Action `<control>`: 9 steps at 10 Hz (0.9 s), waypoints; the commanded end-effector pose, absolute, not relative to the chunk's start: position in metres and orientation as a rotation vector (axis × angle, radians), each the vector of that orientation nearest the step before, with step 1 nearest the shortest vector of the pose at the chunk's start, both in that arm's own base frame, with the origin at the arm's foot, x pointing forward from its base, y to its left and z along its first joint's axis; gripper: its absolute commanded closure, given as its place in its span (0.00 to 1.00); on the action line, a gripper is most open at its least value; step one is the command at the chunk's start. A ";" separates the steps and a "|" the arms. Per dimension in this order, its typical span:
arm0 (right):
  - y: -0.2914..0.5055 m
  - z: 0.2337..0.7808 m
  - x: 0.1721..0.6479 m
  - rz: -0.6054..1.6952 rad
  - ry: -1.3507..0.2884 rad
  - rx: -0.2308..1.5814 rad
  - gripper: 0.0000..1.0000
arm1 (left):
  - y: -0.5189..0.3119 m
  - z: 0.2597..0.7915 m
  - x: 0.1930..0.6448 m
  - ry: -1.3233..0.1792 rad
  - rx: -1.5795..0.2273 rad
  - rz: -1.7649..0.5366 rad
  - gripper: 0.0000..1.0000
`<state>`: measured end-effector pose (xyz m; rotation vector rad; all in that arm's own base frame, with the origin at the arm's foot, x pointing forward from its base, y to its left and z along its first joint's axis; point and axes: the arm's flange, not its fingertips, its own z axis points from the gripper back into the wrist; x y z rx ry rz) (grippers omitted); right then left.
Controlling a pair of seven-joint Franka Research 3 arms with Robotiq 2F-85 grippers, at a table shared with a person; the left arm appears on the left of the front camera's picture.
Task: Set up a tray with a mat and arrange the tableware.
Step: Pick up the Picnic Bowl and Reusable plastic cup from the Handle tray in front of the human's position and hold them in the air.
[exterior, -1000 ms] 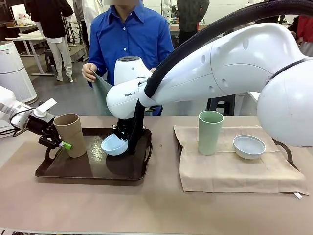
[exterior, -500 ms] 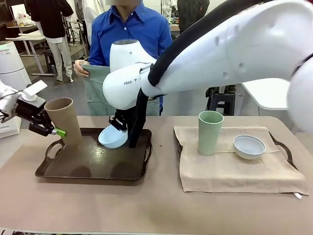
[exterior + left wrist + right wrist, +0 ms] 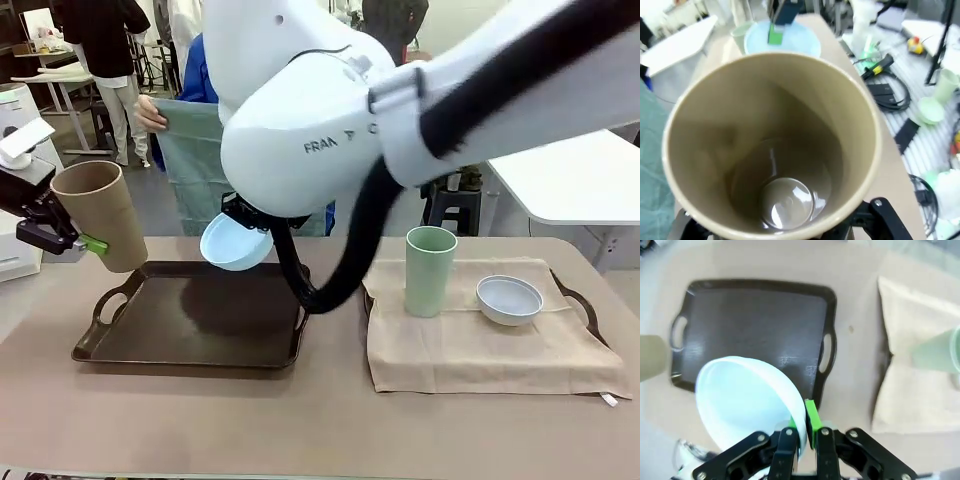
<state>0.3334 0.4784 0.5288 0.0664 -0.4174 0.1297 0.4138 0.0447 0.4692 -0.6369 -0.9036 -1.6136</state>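
As the dark tray (image 3: 190, 362) is cleared for its mat, my left pincer (image 3: 88, 243) is closed on the tan-brown tumbler (image 3: 95, 205), holding it tilted in the air just beyond the tray's left edge. A second ago that tumbler stood on the tray's left end. My wrist camera looks straight down into its empty mouth.

Behind the tray's far edge, the person's hand (image 3: 150, 114) holds a grey-green mat (image 3: 190, 150) spread open, where a second ago it hung folded at the chest.

My right pincer (image 3: 807, 432) pinches the rim of the light blue bowl (image 3: 237, 245), one finger inside and one out. The bowl has gone up from the middle of the tray and now hangs tipped above its far right corner. Nothing rests on the tray, and its whole floor shows bare.

Toward the bench's right end, the sage green tumbler (image 3: 430, 270) and the pale grey-white bowl (image 3: 509, 298) stand as before on a beige mat (image 3: 480, 355) laid over a second tray (image 3: 587, 308).

I judge the lift was made so the mat can go down. Both of my pieces must stay high and clear of the cloth until it lies flat, then return onto it.
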 end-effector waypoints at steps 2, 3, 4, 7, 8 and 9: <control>0.474 0.539 0.317 0.097 -0.476 0.076 1.00 | 0.035 0.504 0.393 -0.889 -0.638 -1.581 1.00; 0.471 0.540 0.325 0.092 -0.458 0.101 1.00 | 0.036 0.511 0.397 -0.893 -0.670 -1.547 1.00; 0.468 0.537 0.338 0.076 -0.432 0.138 1.00 | 0.040 0.507 0.402 -0.873 -0.688 -1.535 1.00; 0.476 0.548 0.313 0.121 -0.461 0.082 1.00 | 0.036 0.504 0.396 -0.901 -0.626 -1.594 1.00; 0.476 0.548 0.313 0.121 -0.461 0.082 1.00 | 0.036 0.504 0.396 -0.901 -0.626 -1.594 1.00; 0.476 0.548 0.313 0.121 -0.461 0.082 1.00 | 0.036 0.504 0.396 -0.901 -0.626 -1.594 1.00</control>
